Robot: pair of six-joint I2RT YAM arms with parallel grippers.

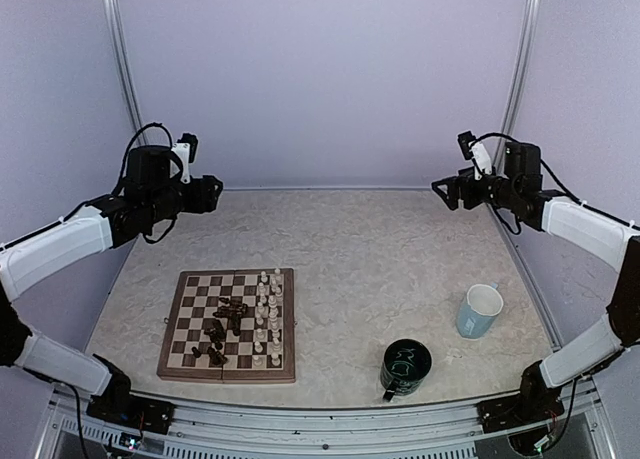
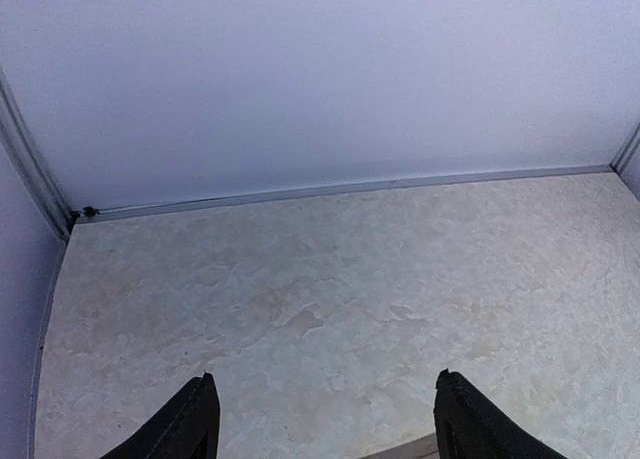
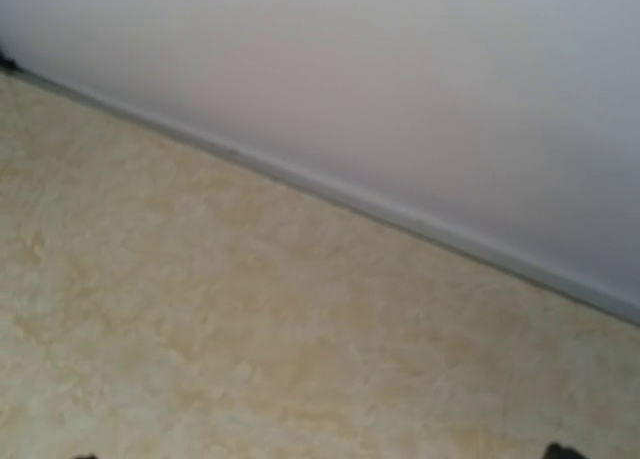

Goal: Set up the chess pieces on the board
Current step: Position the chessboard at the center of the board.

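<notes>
Presently on the bench [image 1: 380, 249], pale marbled top, as seen from above:

1. board [image 1: 200, 289]: square, brown and cream checks, brown border. It lies flat at 8 o'clock of the bench, near the front edge.
2. cream chess pieces [image 1: 268, 319]: upright in two files along the board's 3 o'clock side, running from its 12 o'clock edge to its 6 o'clock edge.
3. dark chess pieces [image 1: 232, 314]: a loose cluster on the middle squares, trailing towards 7 o'clock. Several seem to lie on their sides. They are too small to count or sort by type.
4. pale blue mug [image 1: 480, 311]: mouth up, at 4 o'clock of the bench, well apart from the board.
5. dark mug [image 1: 405, 367]: mouth up, at 5 o'clock near the front edge, between the board and the pale blue mug.
6. left end effector [image 1: 212, 194]: raised at 10 o'clock, well apart from the board. It is open and empty; its black fingers [image 2: 190, 424] stand wide apart in the wrist view, with only bare bench and a bit of the board's edge between them.
7. right end effector [image 1: 445, 191]: raised at 2 o'clock, open, nothing held. Its wrist view gives only bare bench and the foot of the wall [image 3: 400, 79].
</notes>
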